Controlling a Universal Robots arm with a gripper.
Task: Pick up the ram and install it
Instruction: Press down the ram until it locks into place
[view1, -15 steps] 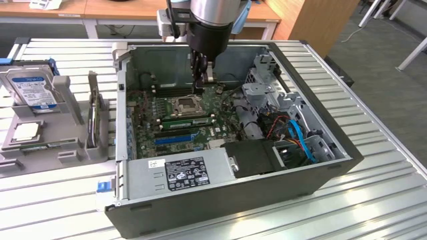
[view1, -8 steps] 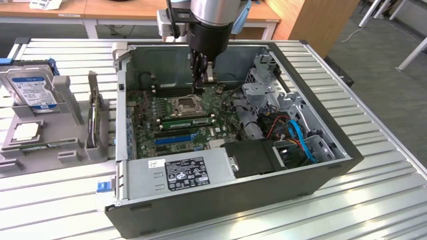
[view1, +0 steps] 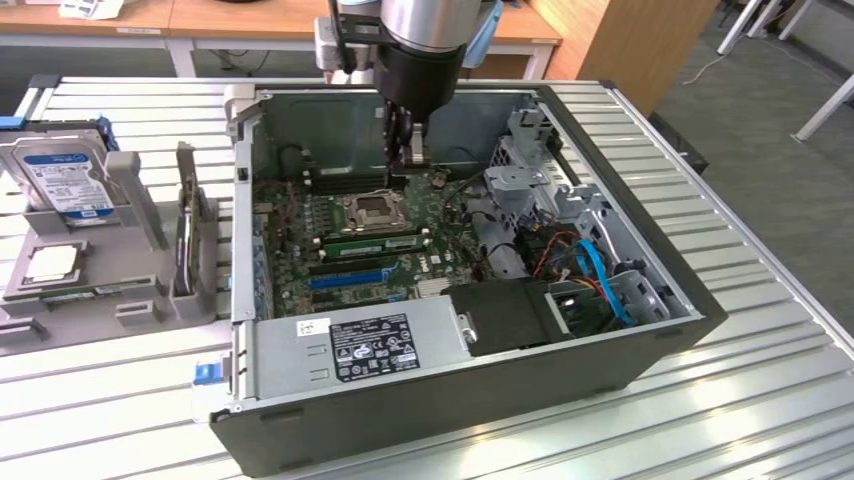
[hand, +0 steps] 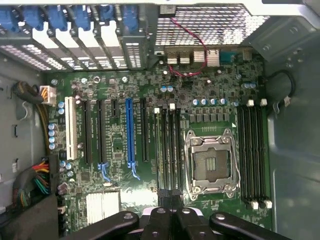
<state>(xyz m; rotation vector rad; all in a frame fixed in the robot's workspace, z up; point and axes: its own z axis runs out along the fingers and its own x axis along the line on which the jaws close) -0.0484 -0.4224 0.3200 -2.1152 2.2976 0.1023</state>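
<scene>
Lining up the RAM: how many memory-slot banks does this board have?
2. One bank lies between the CPU socket and the expansion slots; the other lies beyond the socket, beside the case wall. None looks hidden.

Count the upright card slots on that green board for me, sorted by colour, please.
White slot: 1
Blue slot: 1
Black slots: 4, one of them short
Total: 6
</scene>
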